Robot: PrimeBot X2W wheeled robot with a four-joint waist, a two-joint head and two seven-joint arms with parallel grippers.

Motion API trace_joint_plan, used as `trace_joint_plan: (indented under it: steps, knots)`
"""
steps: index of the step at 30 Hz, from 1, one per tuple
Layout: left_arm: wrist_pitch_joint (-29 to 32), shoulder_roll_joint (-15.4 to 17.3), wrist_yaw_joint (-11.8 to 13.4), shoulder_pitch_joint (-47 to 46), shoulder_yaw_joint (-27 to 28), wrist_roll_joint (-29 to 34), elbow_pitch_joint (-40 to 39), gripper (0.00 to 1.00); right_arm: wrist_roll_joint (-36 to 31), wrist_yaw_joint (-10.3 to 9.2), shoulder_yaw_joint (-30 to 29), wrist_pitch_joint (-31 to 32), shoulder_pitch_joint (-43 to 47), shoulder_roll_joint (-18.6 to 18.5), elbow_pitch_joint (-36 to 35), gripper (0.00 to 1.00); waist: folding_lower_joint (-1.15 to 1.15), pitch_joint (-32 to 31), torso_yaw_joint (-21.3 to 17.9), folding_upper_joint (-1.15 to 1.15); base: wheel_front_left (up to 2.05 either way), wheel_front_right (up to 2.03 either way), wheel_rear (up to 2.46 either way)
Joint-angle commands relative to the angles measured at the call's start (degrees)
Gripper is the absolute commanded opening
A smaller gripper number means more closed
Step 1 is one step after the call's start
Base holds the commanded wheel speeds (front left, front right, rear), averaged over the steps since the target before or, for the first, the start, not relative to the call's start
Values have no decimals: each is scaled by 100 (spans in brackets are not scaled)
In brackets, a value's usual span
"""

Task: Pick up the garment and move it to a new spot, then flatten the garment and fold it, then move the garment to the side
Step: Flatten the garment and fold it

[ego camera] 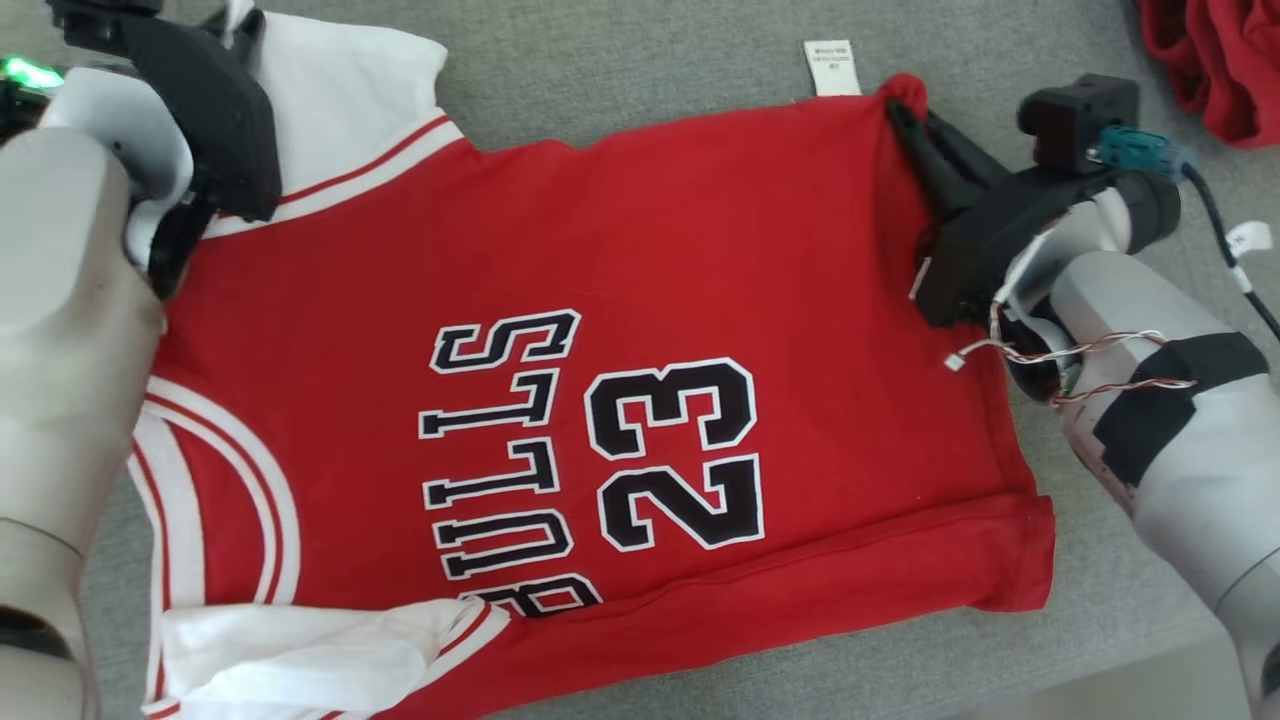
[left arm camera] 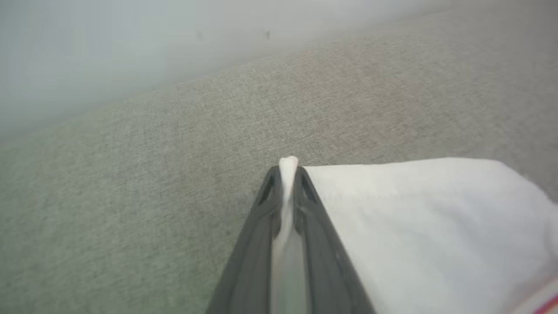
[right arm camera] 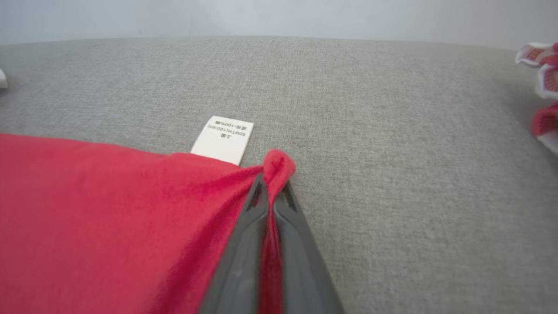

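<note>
The garment [ego camera: 620, 250], a red jersey printed with "BULLS" and 23, lies on the grey cloth surface [ego camera: 640, 60] with its near side and near sleeve folded over onto the front, its collar end toward the robot's left and its hem toward the right. The left gripper [left arm camera: 287, 172] is closed narrow on the far edge of the white sleeve [left arm camera: 436, 218], with a thin fold of white cloth squeezed between its 2 fingers and poking past the tips. The right gripper [right arm camera: 274, 181] is pinched on the far hem corner, where a small knob of red cloth bunches above the fingertips. Just beside that corner a white care label [right arm camera: 223, 138] juts from the garment's far edge onto the grey. Beyond both grippers bare grey runs to a pale wall. The near hem corner lies folded over, apart from the right forearm, with a strip of grey between. A red and white heap [ego camera: 1215, 60] sits at the far right, well apart from the hem.
</note>
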Motion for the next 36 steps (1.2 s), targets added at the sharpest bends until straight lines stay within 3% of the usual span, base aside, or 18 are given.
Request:
trace_joint_plan:
  steps: [1, 11, 20, 30, 36]
  knots:
    - [-107, 13, 13, 115, -27, -43, -7, 0, 83, -16, 28, -59, -16, -85, 67, 0, 0, -99, 97, -1, 0, 0, 0]
    - [-1407, 157, 12, 624, -122, -802, -789, 0, 146, -16, -222, -393, 415, -386, 75, 0, 0, -770, 490, -1, 0, 0, 0]
    - [-1971, 492, 14, 1753, -191, -1324, -1921, 0, -443, -16, -1172, -392, 1316, -528, -571, 0, 0, -1264, 665, -1, 0, 0, 0]
    - [-2136, 711, 533, 3807, 416, -1515, -3569, 0, -1199, -16, -2356, -384, 3034, -464, -1614, 0, 0, -1687, 824, -1, 0, 0, 0]
    - [-2138, 583, 880, 5089, 908, -1333, -4530, 0, -1398, -16, -2978, -382, 3941, -303, -2302, 0, 0, -1791, 838, -1, 0, 0, 0]
